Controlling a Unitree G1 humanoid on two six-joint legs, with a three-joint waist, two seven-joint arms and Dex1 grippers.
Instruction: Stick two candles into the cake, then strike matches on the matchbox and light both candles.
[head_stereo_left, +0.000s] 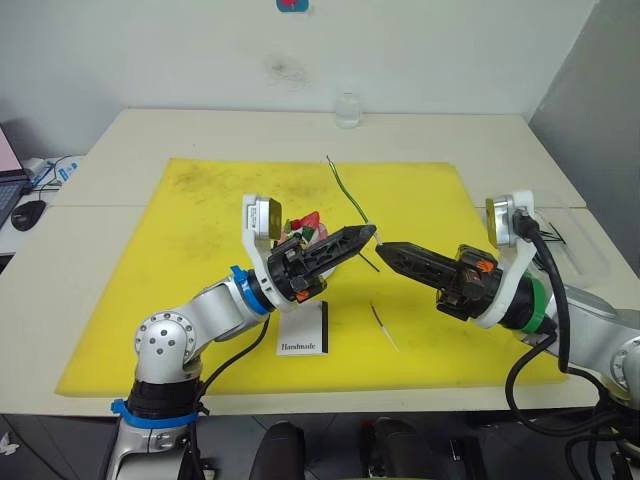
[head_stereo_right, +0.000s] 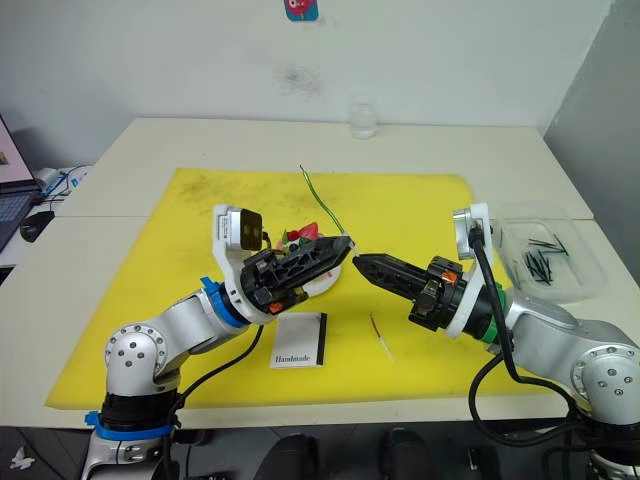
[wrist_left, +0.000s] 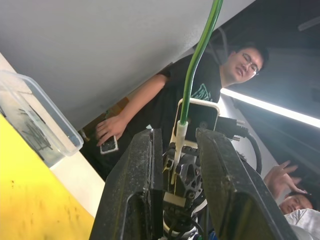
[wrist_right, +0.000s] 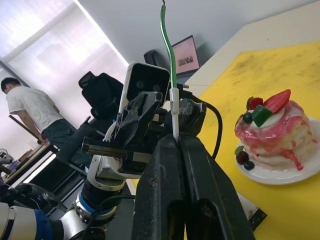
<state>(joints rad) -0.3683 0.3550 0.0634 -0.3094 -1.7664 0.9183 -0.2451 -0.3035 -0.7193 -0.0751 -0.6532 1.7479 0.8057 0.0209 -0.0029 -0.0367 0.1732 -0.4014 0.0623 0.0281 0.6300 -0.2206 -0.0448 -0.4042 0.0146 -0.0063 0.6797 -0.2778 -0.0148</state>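
The green candle (head_stereo_left: 345, 190) is held by its pale bare end in the right pincer (head_stereo_left: 384, 249), whose fingers are pressed together on it in the right wrist view; the left pincer (head_stereo_left: 368, 234) meets it tip to tip, its fingers (wrist_left: 134, 190) standing slightly apart on either side of the same pale end, so that contact cannot be confirmed. The candle rises beyond both tips, over the yellow mat (head_stereo_left: 200, 200).

Several risks are judged from this; the thin wavy stick could be bent or snapped if both pincers pull or twist while it is shared; it could be dropped onto the mat if the right pincer lets go before the left has closed; and the cake (wrist_right: 277, 140), lying just behind and below the left pincer, could be knocked or smeared by that arm when the candle is carried to it.

The cake is largely hidden in the eye views by the left pincer; the dark red candle cannot be identified with certainty, though a thin stick (head_stereo_left: 384, 327) lies on the mat below the pincers, beside the matchbox (head_stereo_left: 303, 332); the matches (head_stereo_right: 540, 260) are seen only as small dark slivers in a clear tray (head_stereo_right: 590, 285) on the counter (head_stereo_left: 150, 130) beyond the right arm, and one on the mat just below the left pincer's tip.
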